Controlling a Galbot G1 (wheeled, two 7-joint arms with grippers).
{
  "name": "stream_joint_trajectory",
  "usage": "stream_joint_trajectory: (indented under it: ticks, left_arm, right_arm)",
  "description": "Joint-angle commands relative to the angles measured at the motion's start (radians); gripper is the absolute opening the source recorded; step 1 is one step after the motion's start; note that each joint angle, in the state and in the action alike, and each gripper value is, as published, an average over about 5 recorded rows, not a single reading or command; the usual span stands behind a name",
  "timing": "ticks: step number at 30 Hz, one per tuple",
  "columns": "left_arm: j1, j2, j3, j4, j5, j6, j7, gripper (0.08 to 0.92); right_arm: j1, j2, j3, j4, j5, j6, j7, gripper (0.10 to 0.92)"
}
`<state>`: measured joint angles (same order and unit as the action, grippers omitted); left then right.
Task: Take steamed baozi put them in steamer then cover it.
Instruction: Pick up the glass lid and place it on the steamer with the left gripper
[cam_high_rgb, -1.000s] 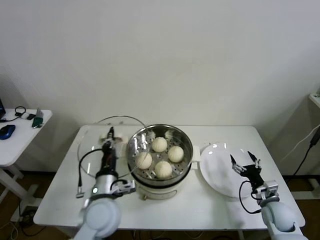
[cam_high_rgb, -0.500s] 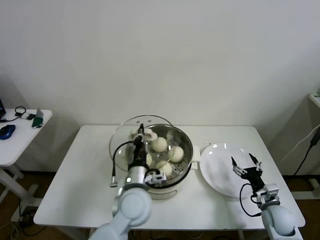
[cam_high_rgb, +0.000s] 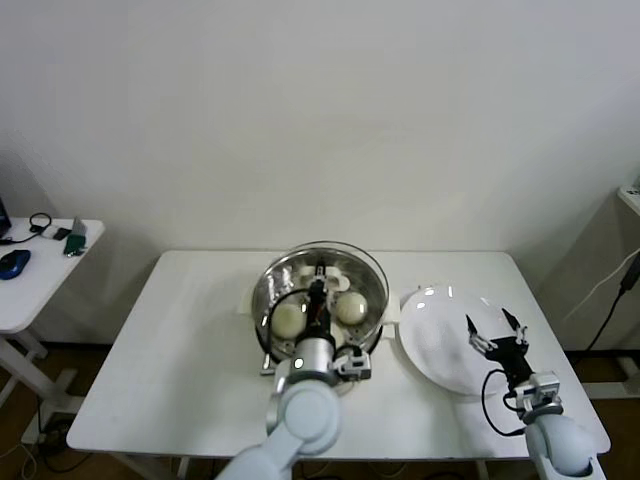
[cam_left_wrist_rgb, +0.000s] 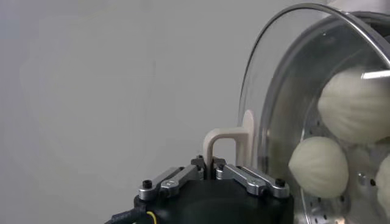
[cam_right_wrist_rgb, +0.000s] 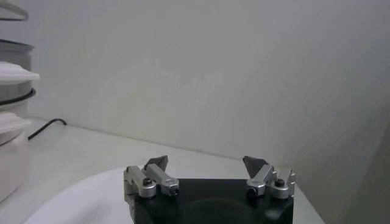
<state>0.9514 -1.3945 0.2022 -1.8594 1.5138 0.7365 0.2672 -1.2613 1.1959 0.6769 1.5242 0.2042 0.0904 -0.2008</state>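
Note:
The steel steamer stands mid-table with cream-white baozi inside; they also show through the glass in the left wrist view. My left gripper is shut on the cream bar handle of the clear glass cover, holding it over the steamer. In the left wrist view the cover's metal rim is still clear above the pot. My right gripper is open and empty above the white plate; its fingers are spread in the right wrist view.
A side table at the far left holds a blue mouse and small items. The table ends some way in front of the steamer. The steamer's white base shows at the edge of the right wrist view.
My left gripper carried the cover rightward from the table's left part to over the steamer. The right gripper stayed over the plate.

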Motion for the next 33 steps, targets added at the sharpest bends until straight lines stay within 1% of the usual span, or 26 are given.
stream_joint_trajectory:
  ticks: [1, 7, 15, 21, 33]
  left_arm:
    - [-0.012, -0.028, 0.025, 0.057, 0.042, 0.03, 0.01, 0.147]
    - [0.001, -0.037, 0.006, 0.067, 0.091, 0.007, 0.011, 0.147]
    - [0.012, -0.026, -0.008, 0.074, 0.089, 0.01, 0.011, 0.147]
    - [0.007, -0.03, -0.007, 0.078, 0.084, 0.016, 0.007, 0.147]
    - [-0.005, -0.024, 0.005, 0.093, 0.035, 0.031, -0.018, 0.147]
  right_arm:
    - [0.004, 0.003, 0.004, -0.007, -0.005, 0.002, 0.0, 0.823]
    - [0.01, 0.001, 0.005, -0.013, -0.004, 0.005, -0.002, 0.823]
    - [0.013, 0.004, 0.005, -0.018, -0.005, 0.007, -0.005, 0.823]
    - [0.013, 0.017, 0.004, -0.019, -0.009, 0.01, -0.007, 0.823]
    - [0.004, 0.02, 0.019, -0.02, -0.01, 0.015, -0.019, 0.823]
